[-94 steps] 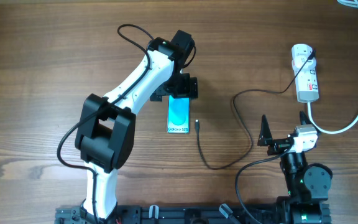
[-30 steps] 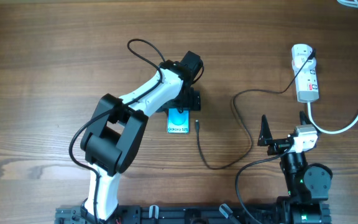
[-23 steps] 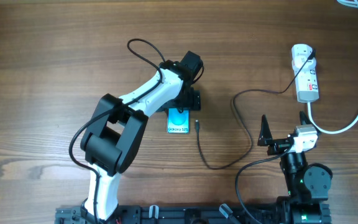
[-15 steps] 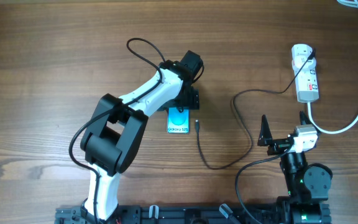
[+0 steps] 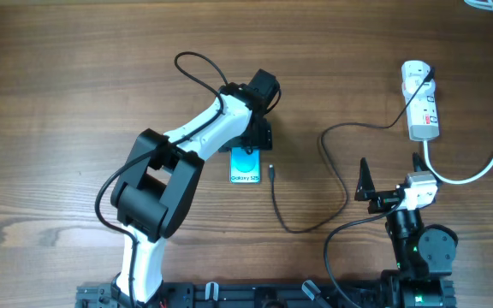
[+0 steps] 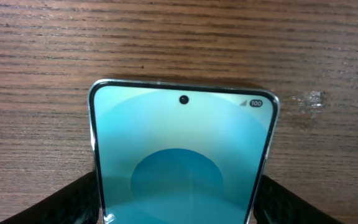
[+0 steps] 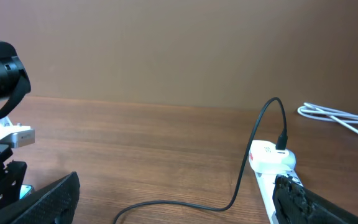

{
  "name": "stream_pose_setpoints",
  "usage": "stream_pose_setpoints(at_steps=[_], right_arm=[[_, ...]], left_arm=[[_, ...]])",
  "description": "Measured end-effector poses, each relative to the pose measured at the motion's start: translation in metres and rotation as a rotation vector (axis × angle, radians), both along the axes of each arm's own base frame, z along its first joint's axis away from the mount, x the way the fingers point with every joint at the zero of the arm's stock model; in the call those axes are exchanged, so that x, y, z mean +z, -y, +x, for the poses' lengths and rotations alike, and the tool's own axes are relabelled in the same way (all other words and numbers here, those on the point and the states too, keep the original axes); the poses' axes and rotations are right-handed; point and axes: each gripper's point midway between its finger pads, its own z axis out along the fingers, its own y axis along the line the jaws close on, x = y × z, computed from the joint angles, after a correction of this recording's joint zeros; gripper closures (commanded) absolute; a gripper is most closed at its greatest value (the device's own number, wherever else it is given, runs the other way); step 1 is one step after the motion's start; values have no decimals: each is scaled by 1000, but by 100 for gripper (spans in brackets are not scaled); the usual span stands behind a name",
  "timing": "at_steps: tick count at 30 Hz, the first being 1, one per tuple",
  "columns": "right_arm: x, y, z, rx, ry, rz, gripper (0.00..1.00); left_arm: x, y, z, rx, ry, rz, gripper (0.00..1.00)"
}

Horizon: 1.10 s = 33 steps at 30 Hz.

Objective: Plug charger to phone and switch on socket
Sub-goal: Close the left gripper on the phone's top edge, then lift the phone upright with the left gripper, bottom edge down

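Note:
The phone [image 5: 245,168] lies flat at the table's middle, turquoise screen up. In the left wrist view the phone's top end sits in the lower middle of the frame, with a black finger against each long edge. My left gripper [image 5: 251,147] [image 6: 179,202] is shut on the phone's upper half. The charger [image 5: 274,198], a thin black cable, loops from the socket [image 5: 422,111] to its tip [image 5: 271,170], which lies just right of the phone, untouched. My right gripper [image 5: 392,174] [image 7: 179,208] is open and empty near the front right. The socket [image 7: 269,158] and charger [image 7: 241,177] lie ahead of it.
A thicker white lead [image 5: 486,167] runs from the socket off the table's right side, and its coil shows in the right wrist view [image 7: 340,115]. A white plug [image 5: 426,79] sits in the socket's far end. The left arm [image 5: 195,128] stretches over the table's middle.
My left gripper came down over the phone, covering its upper half, and its fingers drew in against the phone's edges. The right arm, charger and socket have not moved.

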Motion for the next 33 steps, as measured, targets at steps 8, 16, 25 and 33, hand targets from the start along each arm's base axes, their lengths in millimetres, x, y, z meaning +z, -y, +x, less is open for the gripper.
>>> stream_pose_setpoints(at_steps=[8,16,25,33], right_arm=[[0,0,0,0,0,0,0],[0,0,0,0,0,0,0],[0,0,0,0,0,0,0],[0,0,0,0,0,0,0]], left_arm=[[0,-3,-6,3,-25,10,4],[-1,-4,-13,3,-57,6,26],[-1,-4,-16,4,-70,4,27],[0,-5,-21,4,-92,8,27]])
